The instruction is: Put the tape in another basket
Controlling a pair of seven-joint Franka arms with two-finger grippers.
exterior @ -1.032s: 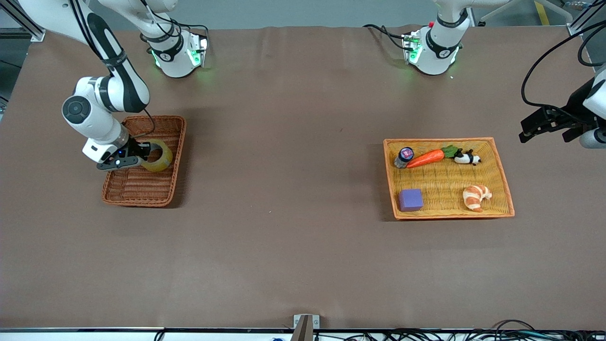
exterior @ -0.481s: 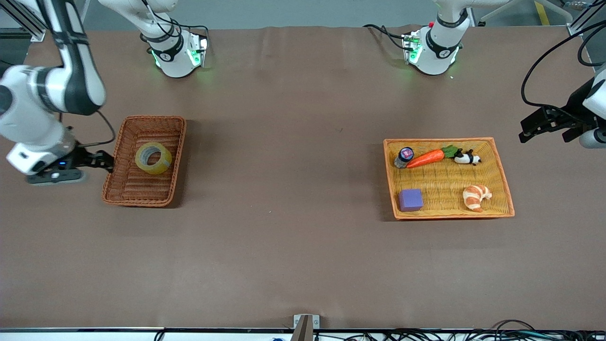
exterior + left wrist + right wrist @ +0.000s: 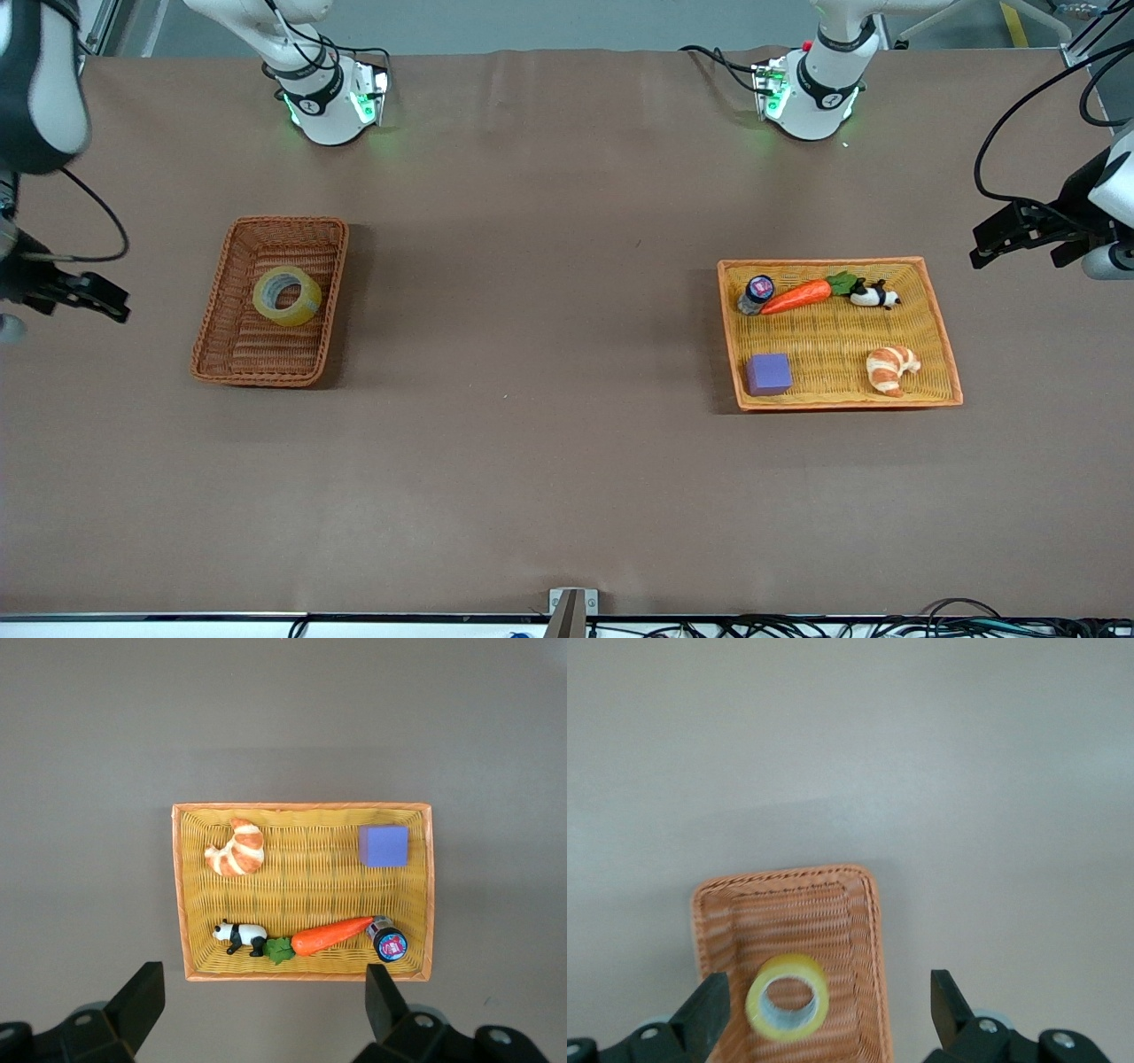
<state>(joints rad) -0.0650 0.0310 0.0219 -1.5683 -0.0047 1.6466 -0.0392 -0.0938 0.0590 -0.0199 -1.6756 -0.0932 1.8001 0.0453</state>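
Note:
The tape (image 3: 287,296), a yellowish ring, lies flat in the reddish-brown wicker basket (image 3: 257,350) toward the right arm's end of the table. My right gripper (image 3: 111,303) is open and empty, raised over the bare table beside the basket, apart from it. In the right wrist view the tape (image 3: 788,997) lies in the basket (image 3: 873,930), well below the open right gripper (image 3: 826,999). My left gripper (image 3: 979,248) is open and empty, waiting over the table's edge at the left arm's end; it also shows in the left wrist view (image 3: 264,990).
An orange-yellow woven tray (image 3: 824,341) toward the left arm's end holds a purple cube (image 3: 768,373), a croissant (image 3: 891,368), a carrot (image 3: 797,295), a small bottle (image 3: 757,293) and a panda figure (image 3: 874,294). Brown tabletop lies between basket and tray.
My right gripper has let go of the tape, risen out of the basket and moved away toward the right arm's end. The tape stays in the basket. The left arm has not moved.

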